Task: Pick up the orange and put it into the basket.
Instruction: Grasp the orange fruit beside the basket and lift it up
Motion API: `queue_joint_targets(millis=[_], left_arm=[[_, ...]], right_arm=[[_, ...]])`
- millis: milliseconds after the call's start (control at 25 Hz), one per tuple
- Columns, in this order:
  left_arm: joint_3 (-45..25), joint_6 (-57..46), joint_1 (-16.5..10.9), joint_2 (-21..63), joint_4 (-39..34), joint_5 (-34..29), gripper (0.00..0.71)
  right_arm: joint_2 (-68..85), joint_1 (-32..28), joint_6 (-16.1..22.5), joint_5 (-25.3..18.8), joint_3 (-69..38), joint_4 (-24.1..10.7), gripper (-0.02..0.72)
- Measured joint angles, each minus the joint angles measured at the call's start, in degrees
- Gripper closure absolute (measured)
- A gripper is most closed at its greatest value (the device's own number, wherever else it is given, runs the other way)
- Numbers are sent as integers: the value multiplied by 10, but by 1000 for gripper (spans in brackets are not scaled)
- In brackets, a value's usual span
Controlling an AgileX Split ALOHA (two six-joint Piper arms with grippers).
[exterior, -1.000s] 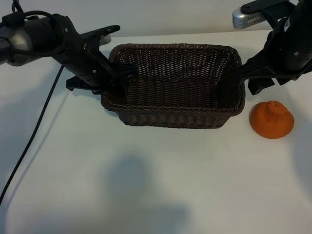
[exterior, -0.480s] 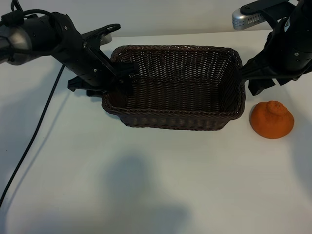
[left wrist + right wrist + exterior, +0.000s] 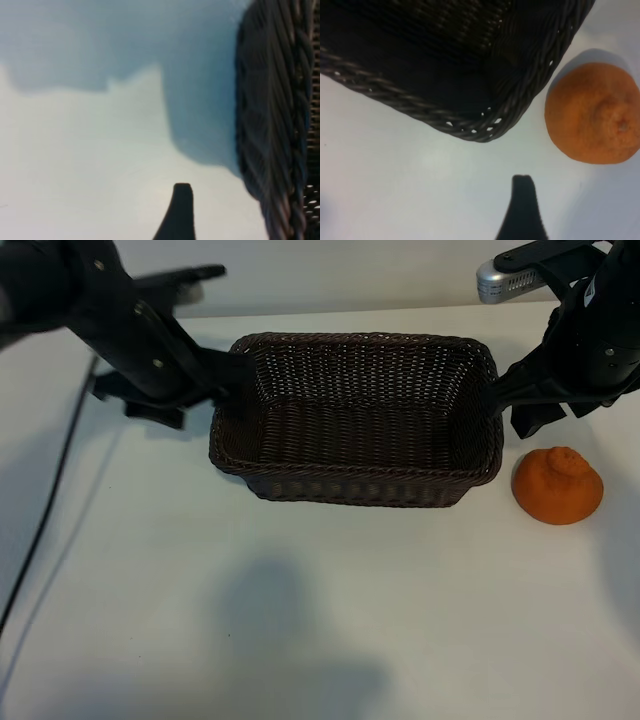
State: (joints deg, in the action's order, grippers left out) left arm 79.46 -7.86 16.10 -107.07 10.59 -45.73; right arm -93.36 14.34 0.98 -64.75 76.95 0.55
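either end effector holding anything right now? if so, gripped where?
Nothing held. Left end effector is off the basket rim; right end effector hangs open by the basket's other end. The orange lies untouched on the table.

We see both arms (image 3: pixel 120 330) in matte black, chunky rounded housings with angular brackets. Right arm (image 3: pixel 590 335) carries a silver-grey rounded module (image 3: pixel 505 278) with a slotted face on a black bar. Thin black cable (image 3: pixel 45 510) trails off the left arm. Each wrist view shows one tapered black end effector finger (image 3: pixel 179 215).

Orange (image 3: pixel 557 486) on the table (image 3: pixel 300 620), just right of the basket (image 3: pixel 360 485)
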Motion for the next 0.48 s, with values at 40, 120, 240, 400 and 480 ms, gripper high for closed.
queue_joint_targets(millis=[40,120,240,400,480], left_arm=[[0,-7,0,12,-14,-3,25],[0,-14,0,39,-35,-6,29],[1,-16,-2,76,-55,-14,37],[8,-15,-25,111,-57,-34,45],[8,-4,-47,128,-58,-51,49]], right_arm=[[0,0,0,-1,0,0,172],[0,0,0,-6,0,0,172],[0,0,-1,-8,0,0,172],[0,0,-1,0,0,-2,172],[0,0,-1,2,0,3,172]])
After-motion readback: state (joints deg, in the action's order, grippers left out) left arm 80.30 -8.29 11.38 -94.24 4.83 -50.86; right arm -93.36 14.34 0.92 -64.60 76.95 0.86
